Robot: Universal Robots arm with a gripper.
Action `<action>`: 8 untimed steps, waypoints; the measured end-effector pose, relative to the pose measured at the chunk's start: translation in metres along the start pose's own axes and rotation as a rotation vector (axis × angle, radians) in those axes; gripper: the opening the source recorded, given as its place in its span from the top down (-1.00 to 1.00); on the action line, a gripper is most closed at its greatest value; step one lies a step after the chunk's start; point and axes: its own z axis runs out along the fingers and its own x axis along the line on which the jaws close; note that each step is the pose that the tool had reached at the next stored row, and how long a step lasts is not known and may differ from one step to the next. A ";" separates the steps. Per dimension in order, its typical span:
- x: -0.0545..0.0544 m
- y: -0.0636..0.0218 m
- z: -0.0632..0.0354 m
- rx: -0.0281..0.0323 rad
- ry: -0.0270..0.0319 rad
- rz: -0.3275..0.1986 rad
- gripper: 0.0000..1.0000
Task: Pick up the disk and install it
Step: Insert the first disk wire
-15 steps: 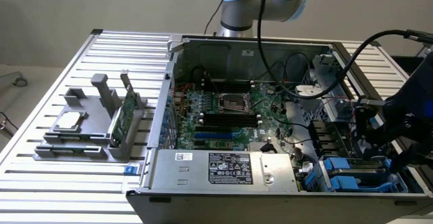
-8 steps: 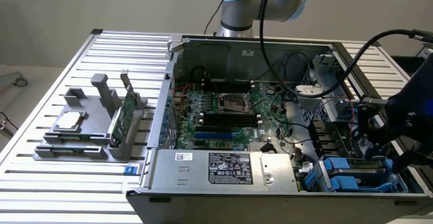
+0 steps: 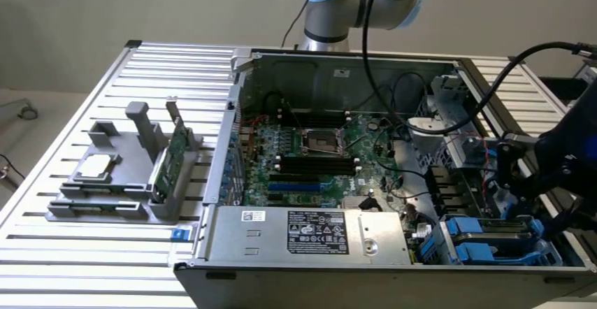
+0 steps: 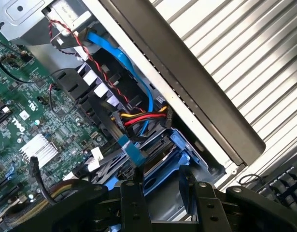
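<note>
My gripper [image 4: 165, 194] hangs over the drive bay [image 4: 160, 154] at the front corner of the open computer case [image 3: 279, 253], on the exterior view's right. Between its two dark fingers [image 4: 134, 198] there is no disk, only a view down to the bay and its blue plastic carrier. The fingers stand part open. In the exterior view the gripper [image 3: 522, 183] is a dark mass just above the blue carriers [image 3: 485, 242].
Blue, red, yellow and black cables [image 4: 138, 116] run into the bay close to the fingers. The case wall [image 4: 196, 92] borders it. The motherboard [image 3: 308, 155] and power supply [image 3: 308, 232] fill the case. A grey fixture [image 3: 121, 183] with a chip and a green card stands on the slatted table [image 3: 56, 253].
</note>
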 end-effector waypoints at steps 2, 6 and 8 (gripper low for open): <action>-0.002 0.0015 0.0032 0.0013 -0.0007 0.016 0.15; -0.005 0.0050 0.0109 0.0040 -0.0011 0.045 0.15; -0.005 0.0064 0.0130 0.0050 -0.0018 0.056 0.15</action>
